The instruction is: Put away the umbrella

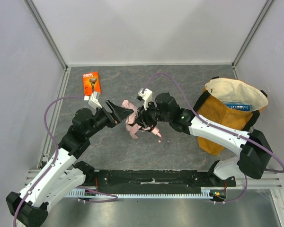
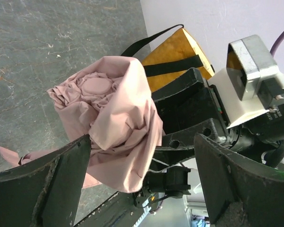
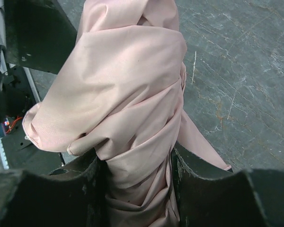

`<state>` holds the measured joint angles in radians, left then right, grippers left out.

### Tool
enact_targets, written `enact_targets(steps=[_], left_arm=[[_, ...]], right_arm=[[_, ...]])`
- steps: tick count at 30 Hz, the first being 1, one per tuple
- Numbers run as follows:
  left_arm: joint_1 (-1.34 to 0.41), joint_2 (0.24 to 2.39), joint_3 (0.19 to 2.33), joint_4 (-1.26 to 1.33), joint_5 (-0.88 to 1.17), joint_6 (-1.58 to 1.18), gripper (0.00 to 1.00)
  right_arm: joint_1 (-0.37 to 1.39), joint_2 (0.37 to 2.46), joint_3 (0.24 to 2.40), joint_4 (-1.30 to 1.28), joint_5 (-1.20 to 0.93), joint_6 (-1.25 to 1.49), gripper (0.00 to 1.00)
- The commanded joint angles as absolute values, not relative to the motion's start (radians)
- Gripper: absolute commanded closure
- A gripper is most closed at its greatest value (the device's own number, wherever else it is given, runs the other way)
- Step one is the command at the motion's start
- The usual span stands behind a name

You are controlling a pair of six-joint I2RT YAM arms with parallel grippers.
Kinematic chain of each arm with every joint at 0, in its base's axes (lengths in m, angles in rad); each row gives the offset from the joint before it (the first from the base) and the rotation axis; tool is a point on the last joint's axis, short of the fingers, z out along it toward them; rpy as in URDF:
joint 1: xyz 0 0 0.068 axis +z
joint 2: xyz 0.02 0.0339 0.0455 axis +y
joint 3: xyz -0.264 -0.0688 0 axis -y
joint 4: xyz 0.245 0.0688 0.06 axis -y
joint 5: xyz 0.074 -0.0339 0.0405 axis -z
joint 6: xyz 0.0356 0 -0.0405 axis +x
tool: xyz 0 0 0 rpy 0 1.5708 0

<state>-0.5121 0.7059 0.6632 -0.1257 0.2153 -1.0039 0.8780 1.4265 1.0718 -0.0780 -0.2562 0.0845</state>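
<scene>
The pale pink umbrella is folded into a crumpled bundle and hangs above the middle of the table. My right gripper is shut on the umbrella, its dark fingers pressing the fabric from both sides. My left gripper stands open just left of the bundle. In the left wrist view the umbrella fills the space ahead of the wide-apart fingers, its fabric lying against the left one. The shaft is hidden and the small pink handle hangs below the right gripper.
A mustard-yellow tote bag with black straps stands open at the right, a blue item inside it. An orange razor package lies at the back left. White walls enclose the table on three sides.
</scene>
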Motion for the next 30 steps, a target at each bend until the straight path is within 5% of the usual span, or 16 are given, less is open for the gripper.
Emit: enact_targets(steps=[1,14,18,24,30], left_arm=[[-0.512,0.75,0.69,-0.1,0.291,-0.972,0.06],[-0.512,0.853,0.511,0.391,0.491,-1.035,0.17],[-0.512,0.847,0.5,0.335,0.477,-0.983,0.23],[-0.511,0.885,0.587,0.171,0.423,-0.92,0.08],[-0.503,0.917,0.585,0.224,0.437,-0.963,0.07]], right_arm=[[0.877,1.368,1.137,-0.02,-0.317,0.118,1.0],[0.838,1.335,1.128,0.103,-0.465,0.283,1.0],[0.821,1.325,1.112,0.187,-0.538,0.363,1.0],[0.821,1.31,1.12,0.196,-0.586,0.388,1.0],[0.821,1.302,1.123,0.215,-0.637,0.414,1.0]])
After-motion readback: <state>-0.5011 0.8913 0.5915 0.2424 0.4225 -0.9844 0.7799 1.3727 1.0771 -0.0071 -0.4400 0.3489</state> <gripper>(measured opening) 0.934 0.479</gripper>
